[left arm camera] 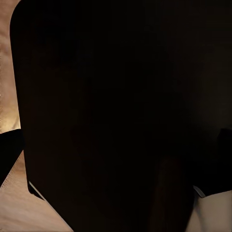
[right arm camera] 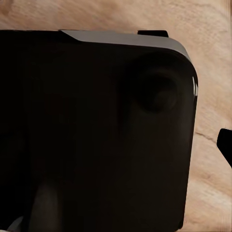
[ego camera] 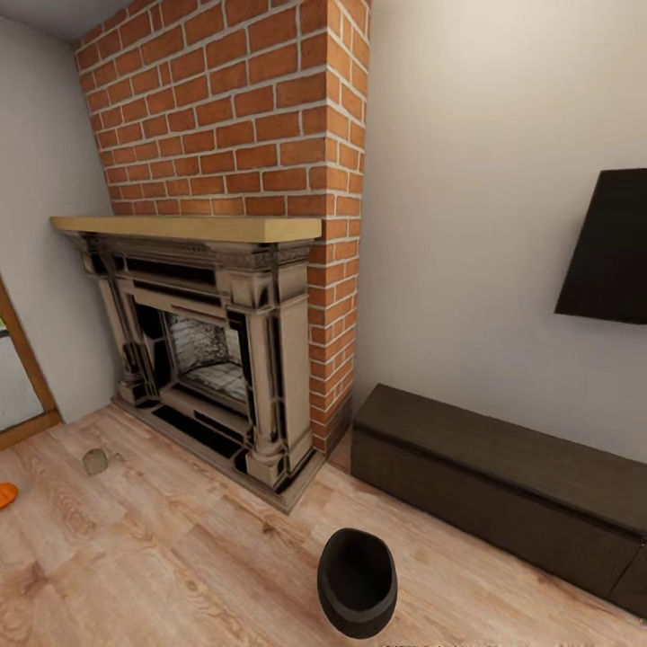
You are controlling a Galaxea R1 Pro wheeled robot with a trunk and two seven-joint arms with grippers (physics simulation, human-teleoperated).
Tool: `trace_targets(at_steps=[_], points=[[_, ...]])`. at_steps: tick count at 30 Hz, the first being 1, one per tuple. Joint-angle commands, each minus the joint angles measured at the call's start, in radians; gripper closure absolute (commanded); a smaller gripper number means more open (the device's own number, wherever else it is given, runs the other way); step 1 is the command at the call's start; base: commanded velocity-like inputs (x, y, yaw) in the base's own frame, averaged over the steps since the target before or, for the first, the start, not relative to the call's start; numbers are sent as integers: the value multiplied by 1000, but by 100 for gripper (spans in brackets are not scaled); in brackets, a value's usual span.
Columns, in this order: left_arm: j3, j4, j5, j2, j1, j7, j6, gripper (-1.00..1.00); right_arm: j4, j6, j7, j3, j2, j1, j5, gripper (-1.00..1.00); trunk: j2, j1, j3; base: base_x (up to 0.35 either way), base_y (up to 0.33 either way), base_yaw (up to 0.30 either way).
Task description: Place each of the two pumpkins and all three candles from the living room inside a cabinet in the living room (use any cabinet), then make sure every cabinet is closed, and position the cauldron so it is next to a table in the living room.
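The black cauldron (ego camera: 357, 580) stands on the wooden floor at the bottom middle of the head view, just in front of me. Right of it, the long dark-brown cabinet (ego camera: 503, 467) runs along the wall with its fronts shut. A grey-beige candle (ego camera: 94, 461) sits on the floor at the left, ahead of the fireplace. An orange pumpkin (ego camera: 4, 494) is cut off by the left edge. The table is out of view. In the left wrist view, dark fingertips (left arm camera: 9, 150) stand far apart at the frame's edges. One fingertip (right arm camera: 225, 145) shows at the edge of the right wrist view. Both hold nothing.
An ornate beige fireplace (ego camera: 211, 359) with a wooden mantel stands in a red brick chimney (ego camera: 234, 108). A dark screen (ego camera: 611, 247) hangs on the wall above the cabinet. A wood-framed doorway (ego camera: 18, 377) is at the far left. A dark robot body (left arm camera: 121, 96) blocks both wrist views.
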Motion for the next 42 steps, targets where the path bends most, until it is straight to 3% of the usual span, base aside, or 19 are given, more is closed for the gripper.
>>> trace_targets(at_steps=[1, 26, 42], points=[[0, -2, 5, 0, 1, 1, 0, -100, 1, -2, 0, 0, 0, -1, 1, -100, 0, 0, 0, 0, 0, -254], [0, -2, 5, 0, 1, 1, 0, -100, 1, -1, 0, 0, 0, -1, 1, -100, 0, 0, 9, 4, 4, -247], [0, -2, 5, 0, 1, 1, 2, -100, 1, -1, 0, -2, 2, -1, 0, -100, 0, 0, 10, 231, 197, -18]])
